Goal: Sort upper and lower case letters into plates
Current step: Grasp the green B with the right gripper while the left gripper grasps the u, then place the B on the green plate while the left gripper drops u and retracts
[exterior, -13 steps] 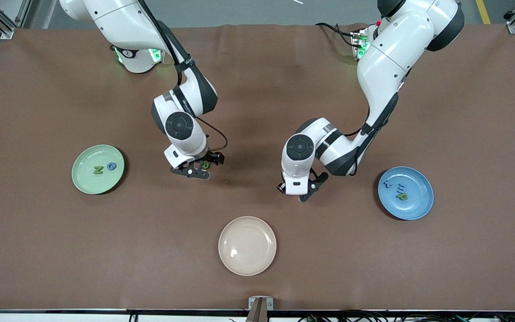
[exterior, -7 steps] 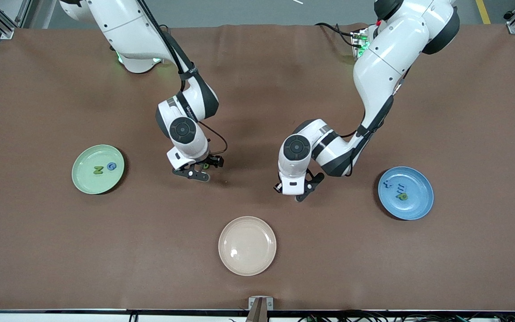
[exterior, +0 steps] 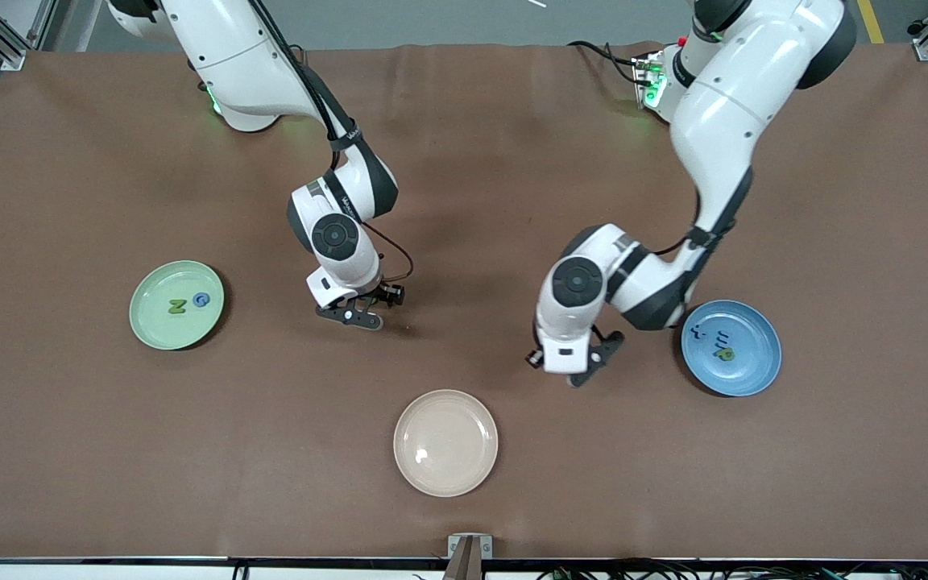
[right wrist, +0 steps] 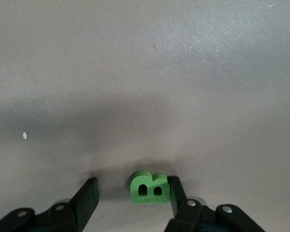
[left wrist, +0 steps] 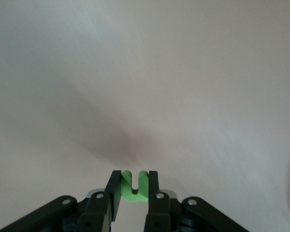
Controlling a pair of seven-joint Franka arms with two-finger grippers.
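Your left gripper [left wrist: 134,191] is pinched shut on a light green letter [left wrist: 134,186], which shows low in the left wrist view between the two black fingers [left wrist: 114,193]; its shape there is a forked piece and you cannot tell which letter it is. In the front view that gripper [exterior: 569,369] sits right of centre, over bare brown table [exterior: 464,161] just beside the blue plate [exterior: 758,374] at the right of the frame. The blue plate holds dark blue letters [exterior: 712,333] and a green one [exterior: 725,354]. Your right gripper [right wrist: 130,200] has its fingers spread with a green letter B [right wrist: 149,188] lying on the table between them; one finger [right wrist: 176,193] touches the B, the other stands apart. In the front view this gripper [exterior: 355,310] is left of centre. The mint green plate [exterior: 150,330] at the left of the frame holds a green N [exterior: 177,306] and a blue G [exterior: 201,300]. The cream plate [exterior: 445,475] lies low in the centre.
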